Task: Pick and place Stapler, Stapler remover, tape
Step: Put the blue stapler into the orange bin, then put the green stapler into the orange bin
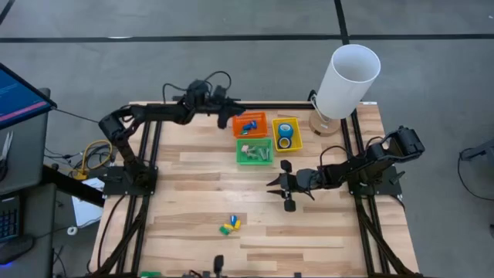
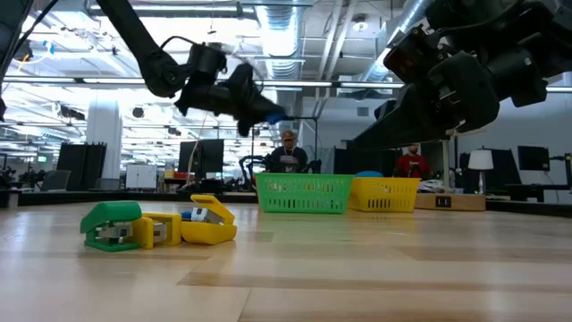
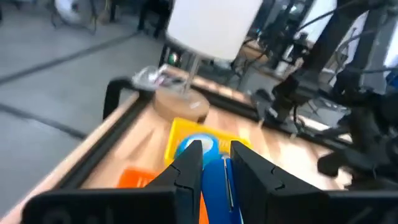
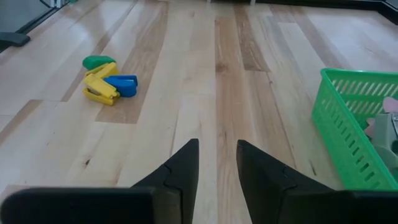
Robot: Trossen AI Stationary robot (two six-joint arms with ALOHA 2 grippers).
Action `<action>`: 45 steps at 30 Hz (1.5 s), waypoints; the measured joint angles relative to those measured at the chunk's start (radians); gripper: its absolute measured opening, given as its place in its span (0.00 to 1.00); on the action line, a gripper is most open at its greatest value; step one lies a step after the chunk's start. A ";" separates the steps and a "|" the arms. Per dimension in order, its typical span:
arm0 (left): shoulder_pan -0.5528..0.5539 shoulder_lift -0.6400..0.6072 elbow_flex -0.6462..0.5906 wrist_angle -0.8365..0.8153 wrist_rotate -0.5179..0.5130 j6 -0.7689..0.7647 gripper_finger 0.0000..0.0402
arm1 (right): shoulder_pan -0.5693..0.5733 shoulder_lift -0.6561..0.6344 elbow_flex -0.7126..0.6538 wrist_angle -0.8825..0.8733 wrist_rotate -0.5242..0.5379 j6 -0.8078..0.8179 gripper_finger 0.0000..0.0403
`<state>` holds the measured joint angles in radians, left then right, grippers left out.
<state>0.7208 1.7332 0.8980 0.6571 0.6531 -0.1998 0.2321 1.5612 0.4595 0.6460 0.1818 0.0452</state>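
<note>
Green basket (image 1: pixel 254 152): removers; yellow bin (image 1: pixel 286 134): tape (image 1: pixel 285 131); left jaws grip blue stapler (image 3: pixel 214 186), right narrow, empty.

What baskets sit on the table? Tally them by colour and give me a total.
Orange basket: 1
Green basket: 1
Yellow basket: 1
Total: 3
</note>
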 joint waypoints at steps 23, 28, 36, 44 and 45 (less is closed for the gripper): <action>-0.114 0.142 0.023 -0.012 -0.138 0.279 0.28 | 0.000 0.000 0.000 -0.001 0.000 0.000 0.25; -0.114 0.146 0.023 -0.033 -0.137 0.277 0.28 | 0.000 0.000 0.000 -0.004 0.000 0.002 0.25; -0.114 0.141 0.023 -0.065 -0.137 0.272 0.40 | 0.000 0.000 0.000 -0.018 -0.001 0.043 0.25; -0.114 0.133 0.023 -0.079 -0.163 0.262 0.58 | 0.003 0.000 0.000 -0.018 -0.005 0.049 0.25; -0.114 0.114 0.022 -0.105 -0.157 0.262 0.59 | 0.005 0.000 0.000 -0.017 -0.011 0.059 0.25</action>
<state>0.6071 1.8473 0.9203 0.5518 0.4959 0.0621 0.2368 1.5608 0.4595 0.6293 0.1708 0.1042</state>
